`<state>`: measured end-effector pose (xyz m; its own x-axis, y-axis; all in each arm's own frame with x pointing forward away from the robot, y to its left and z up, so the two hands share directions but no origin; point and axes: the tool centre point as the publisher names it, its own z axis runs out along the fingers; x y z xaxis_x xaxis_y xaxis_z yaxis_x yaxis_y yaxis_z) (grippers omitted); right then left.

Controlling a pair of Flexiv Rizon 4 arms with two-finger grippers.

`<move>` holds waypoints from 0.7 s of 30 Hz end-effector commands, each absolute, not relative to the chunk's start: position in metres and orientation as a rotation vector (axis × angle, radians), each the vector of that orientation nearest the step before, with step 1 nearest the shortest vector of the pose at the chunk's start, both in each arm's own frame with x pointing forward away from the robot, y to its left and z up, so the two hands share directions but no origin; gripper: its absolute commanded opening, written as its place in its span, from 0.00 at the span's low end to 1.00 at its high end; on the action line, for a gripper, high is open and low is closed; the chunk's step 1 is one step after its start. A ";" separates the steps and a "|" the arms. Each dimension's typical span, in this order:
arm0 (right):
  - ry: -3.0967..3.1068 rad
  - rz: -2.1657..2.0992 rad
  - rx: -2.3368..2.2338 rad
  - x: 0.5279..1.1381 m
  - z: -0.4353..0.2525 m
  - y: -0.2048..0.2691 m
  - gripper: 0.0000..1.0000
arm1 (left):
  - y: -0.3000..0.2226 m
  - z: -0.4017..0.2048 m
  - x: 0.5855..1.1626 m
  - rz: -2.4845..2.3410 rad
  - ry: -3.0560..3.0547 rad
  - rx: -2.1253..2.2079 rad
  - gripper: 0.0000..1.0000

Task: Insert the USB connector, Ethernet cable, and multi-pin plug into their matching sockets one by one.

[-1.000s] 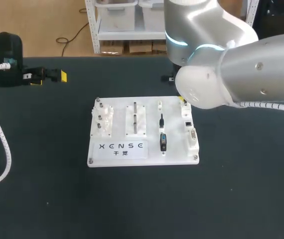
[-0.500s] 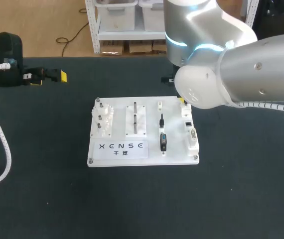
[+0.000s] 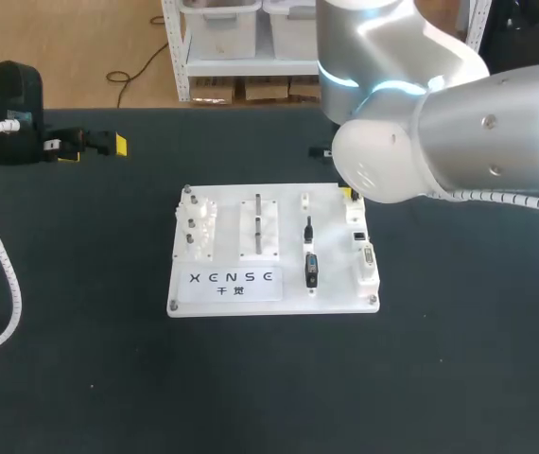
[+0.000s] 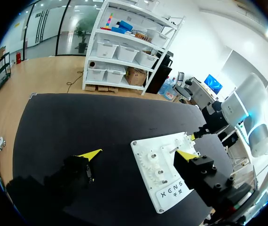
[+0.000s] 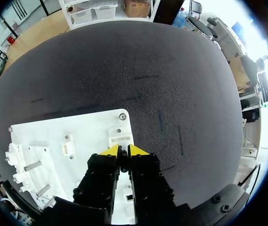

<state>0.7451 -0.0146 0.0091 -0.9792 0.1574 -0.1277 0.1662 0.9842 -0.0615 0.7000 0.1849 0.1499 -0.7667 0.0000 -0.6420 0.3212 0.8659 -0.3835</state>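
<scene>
The white socket board lies mid-table, with a black USB connector and a thin black plug standing on it. Along its right edge is a column of white sockets. My right arm covers the board's back right corner, where one yellow fingertip shows. In the right wrist view my right gripper is shut on a black plug, just over a small white socket block. My left gripper is wide open and empty, off at the table's far left.
Gears and pegs stand on the board's left part, and two upright posts in its middle. A white coiled cable hangs along my left arm. Black tabletop surrounds the board.
My right arm has shifted very slightly to the right over the board's back right corner. The left arm and the plugs on the board have not moved.
</scene>
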 end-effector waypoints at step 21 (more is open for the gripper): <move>2.953 0.001 0.194 0.813 0.044 -0.107 1.00 | 0.185 0.150 0.700 -0.637 2.374 0.231 1.00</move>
